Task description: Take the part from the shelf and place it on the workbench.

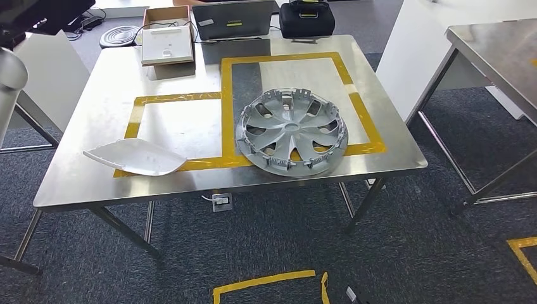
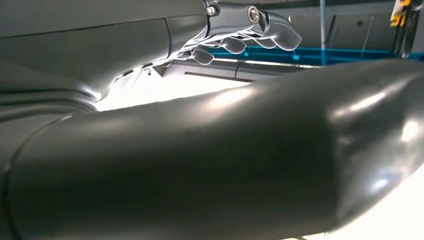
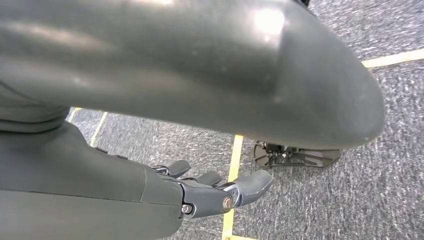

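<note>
The left hand (image 2: 245,32) has its fingers (image 2: 280,35) stretched out with small gaps between them and nothing held; behind them in the left wrist view run a blue-green rail and a bright pale surface. The right hand (image 3: 210,192) hangs over grey carpet (image 3: 390,150), its fingers (image 3: 252,185) extended, slightly apart and empty, with a strip of yellow floor tape (image 3: 234,160) running under them.

In the head view the steel worktop (image 1: 114,107) fills the middle. On it, at about 5 o'clock from its centre, a silver wheel cover (image 1: 292,132) lies flat, inner face up, with its clips standing around the rim. It sits mostly inside the larger yellow tape rectangle (image 1: 345,69), and its near edge overlaps the tape line at 6 o'clock. At 8 o'clock from the wheel cover, well apart from it, a white curved shell part (image 1: 135,158) rests on the near edge of the smaller yellow tape rectangle (image 1: 174,98), close to the worktop's front rim.

At the far side, around 11 o'clock, a cardboard box (image 1: 167,19) holds a white flat device (image 1: 166,45). Beside it at 12 o'clock stands a grey case (image 1: 234,19), and next to that a black case (image 1: 307,18). A second steel table (image 1: 500,50) stands at 2 o'clock, apart from the worktop.
</note>
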Motion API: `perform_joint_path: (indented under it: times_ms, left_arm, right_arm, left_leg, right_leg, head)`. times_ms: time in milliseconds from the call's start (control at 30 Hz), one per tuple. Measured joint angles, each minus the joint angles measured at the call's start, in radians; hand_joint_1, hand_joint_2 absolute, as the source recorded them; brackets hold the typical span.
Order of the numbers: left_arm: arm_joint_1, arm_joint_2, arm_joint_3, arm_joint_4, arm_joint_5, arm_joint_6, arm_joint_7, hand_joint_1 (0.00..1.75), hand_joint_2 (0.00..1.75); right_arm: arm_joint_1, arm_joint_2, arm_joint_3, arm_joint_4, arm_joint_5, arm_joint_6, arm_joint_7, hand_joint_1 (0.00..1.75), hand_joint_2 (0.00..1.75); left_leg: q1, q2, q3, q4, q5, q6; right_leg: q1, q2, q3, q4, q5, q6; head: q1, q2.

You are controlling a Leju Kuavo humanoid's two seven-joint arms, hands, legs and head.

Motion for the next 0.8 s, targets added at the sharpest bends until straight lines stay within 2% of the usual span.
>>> perform_joint_path:
  times_ms: [100,200,233,267,300,367,400,433,467,533,567,600,700,733,767,800]
  left_arm:
    - [-0.004,-0.007,0.000,-0.003,0.009,0.013,-0.013,0.00,0.00]
    - [-0.007,-0.011,0.002,-0.008,0.032,0.024,-0.028,0.00,0.00]
    - [-0.008,-0.013,0.004,-0.010,0.039,0.027,-0.032,0.00,0.00]
    - [-0.009,-0.014,0.005,-0.011,0.044,0.030,-0.034,0.00,0.00]
    - [-0.009,-0.016,0.006,-0.012,0.049,0.032,-0.035,0.00,0.00]
    - [-0.005,-0.017,0.009,-0.012,0.059,0.035,-0.038,0.00,0.00]
    - [-0.002,-0.017,0.010,-0.011,0.063,0.037,-0.040,0.00,0.00]
    - [0.002,-0.016,0.011,-0.011,0.066,0.040,-0.041,0.00,0.00]
    - [0.005,-0.015,0.012,-0.011,0.068,0.041,-0.042,0.00,0.00]
    - [0.008,-0.013,0.015,-0.012,0.071,0.044,-0.043,0.00,0.00]
    - [0.008,-0.010,0.017,-0.013,0.072,0.045,-0.043,0.00,0.00]
    - [0.008,-0.008,0.018,-0.015,0.073,0.046,-0.043,0.00,0.00]
    - [0.010,0.002,0.019,-0.015,0.074,0.050,-0.045,0.00,0.00]
    - [0.010,0.006,0.019,-0.015,0.074,0.050,-0.045,0.00,0.00]
    - [0.011,0.010,0.019,-0.014,0.074,0.050,-0.045,0.00,0.00]
    - [0.012,0.014,0.019,-0.014,0.075,0.050,-0.044,0.00,0.00]
  right_arm:
    - [0.000,0.000,-0.008,0.000,-0.004,-0.001,-0.001,0.00,0.00]
    - [0.000,0.002,-0.012,0.000,-0.007,-0.003,0.000,0.00,0.00]
    - [0.000,0.003,-0.013,0.000,-0.007,-0.003,0.002,0.00,0.00]
    - [0.000,0.003,-0.014,0.000,-0.008,-0.004,0.004,0.00,0.00]
    - [0.000,0.002,-0.016,0.000,-0.008,-0.004,0.006,0.00,0.00]
    - [0.002,0.003,-0.021,0.000,-0.008,-0.005,0.009,0.00,0.00]
    - [0.003,0.003,-0.024,0.000,-0.008,-0.006,0.009,0.00,0.00]
    - [0.003,0.003,-0.026,0.000,-0.007,-0.008,0.007,0.00,0.00]
    - [0.003,0.002,-0.028,0.000,-0.007,-0.010,0.006,0.00,0.00]
    - [0.002,0.004,-0.029,0.000,-0.006,-0.016,0.003,0.00,0.00]
    - [0.002,0.005,-0.030,0.000,-0.006,-0.017,0.002,0.00,0.00]
    - [0.002,0.007,-0.030,0.000,-0.005,-0.017,0.001,0.00,0.00]
    - [0.001,0.008,-0.033,0.000,-0.004,-0.017,0.000,0.00,0.00]
    - [0.001,0.008,-0.033,0.000,-0.004,-0.017,0.001,0.00,0.00]
    - [0.000,0.008,-0.034,0.000,-0.005,-0.018,0.002,0.00,0.00]
    - [0.000,0.008,-0.035,0.000,-0.006,-0.018,0.004,0.00,0.00]
  left_leg:
    - [-0.002,0.000,0.000,0.001,0.000,0.001]
    - [-0.001,0.002,0.005,-0.011,0.012,0.014]
    - [0.003,0.004,0.009,-0.021,0.021,0.018]
    - [0.007,0.006,0.011,-0.030,0.028,0.021]
    - [0.009,0.007,0.009,-0.034,0.032,0.021]
    - [0.012,0.007,0.000,-0.031,0.036,0.020]
    - [0.015,0.007,-0.006,-0.027,0.037,0.018]
    - [0.018,0.006,-0.012,-0.022,0.038,0.014]
    - [0.024,0.006,-0.019,-0.014,0.038,0.008]
    - [0.033,0.005,-0.035,0.008,0.035,-0.011]
    - [0.034,0.004,-0.043,0.019,0.034,-0.021]
    - [0.034,0.003,-0.049,0.026,0.034,-0.032]
    - [0.035,0.001,-0.052,0.022,0.044,-0.053]
    - [0.036,-0.003,-0.057,0.030,0.032,-0.057]
    - [0.037,-0.008,-0.069,0.058,0.006,-0.060]
    - [0.036,-0.015,-0.087,0.106,-0.034,-0.062]
  right_leg:
    - [-0.002,0.000,0.001,-0.002,0.001,0.002]
    - [-0.005,0.000,0.004,-0.008,0.006,0.011]
    - [-0.005,0.003,0.000,0.004,-0.005,0.014]
    - [-0.005,0.005,-0.012,0.033,-0.027,0.016]
    - [-0.007,0.008,-0.034,0.085,-0.061,0.019]
    - [-0.013,0.010,-0.091,0.221,-0.126,0.026]
    - [-0.017,0.010,-0.108,0.264,-0.139,0.030]
    - [-0.021,0.010,-0.106,0.268,-0.134,0.035]
    - [-0.027,0.009,-0.085,0.232,-0.112,0.041]
    - [-0.035,0.008,-0.017,0.107,-0.066,0.054]
    - [-0.036,0.010,0.005,0.065,-0.053,0.051]
    - [-0.036,0.012,0.013,0.045,-0.050,0.045]
    - [-0.033,0.019,-0.001,0.049,-0.040,0.011]
    - [-0.033,0.019,-0.005,0.047,-0.034,0.001]
    - [-0.033,0.020,-0.011,0.046,-0.026,-0.007]
    - [-0.032,0.020,-0.019,0.044,-0.018,-0.014]
  head:
    - [0.000,0.000]
    - [0.000,0.000]
    - [0.000,0.000]
    - [0.000,0.000]
    - [0.001,0.000]
    - [0.001,0.000]
    - [0.001,0.000]
    - [0.001,0.000]
    - [0.001,0.000]
    - [0.001,0.000]
    - [0.001,0.000]
    - [0.001,0.000]
    - [-0.001,0.000]
    - [-0.001,0.000]
    - [-0.002,0.000]
    - [-0.003,0.000]
